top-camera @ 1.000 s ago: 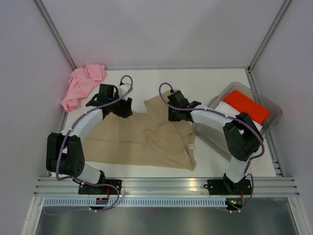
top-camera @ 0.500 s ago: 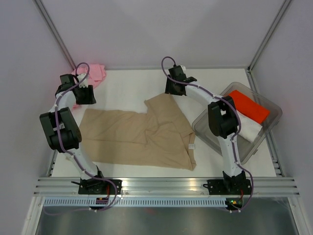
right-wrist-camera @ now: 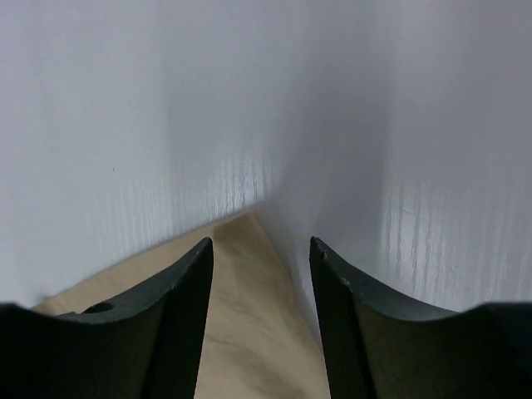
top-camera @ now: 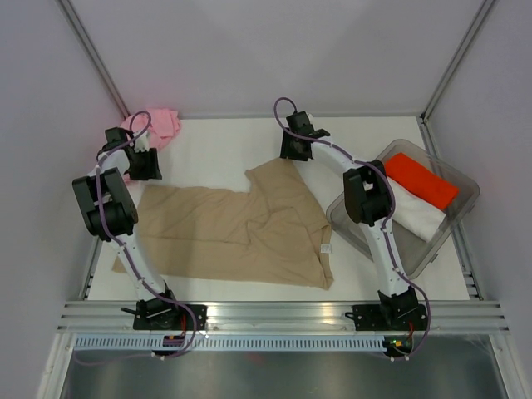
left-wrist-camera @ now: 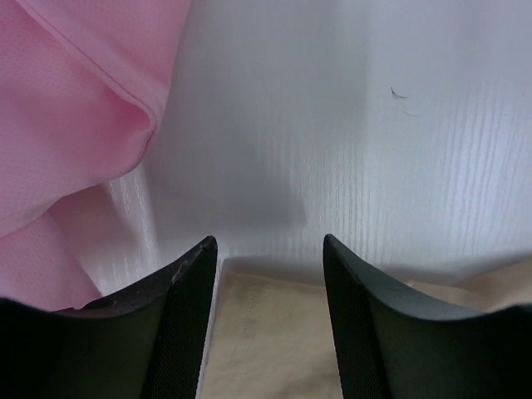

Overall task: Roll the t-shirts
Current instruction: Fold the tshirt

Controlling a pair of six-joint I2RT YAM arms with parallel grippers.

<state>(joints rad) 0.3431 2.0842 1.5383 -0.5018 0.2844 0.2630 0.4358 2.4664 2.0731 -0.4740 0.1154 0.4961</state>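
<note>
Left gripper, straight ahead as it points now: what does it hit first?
Likely the tan t-shirt edge between the open left gripper fingers, else bare table just beyond; depth unclear; pink t-shirt is off-line.

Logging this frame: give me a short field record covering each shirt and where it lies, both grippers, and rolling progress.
tan t-shirt: spread unrolled on the table
pink t-shirt: crumpled, far left corner
red t-shirt: folded, inside the clear tub
white t-shirt: in the tub beside the red one
left gripper: fingers open, over the tan shirt's far left edge
right gripper: fingers open, over the tan shirt's far tip
progress: no shirt rolled yet
</note>
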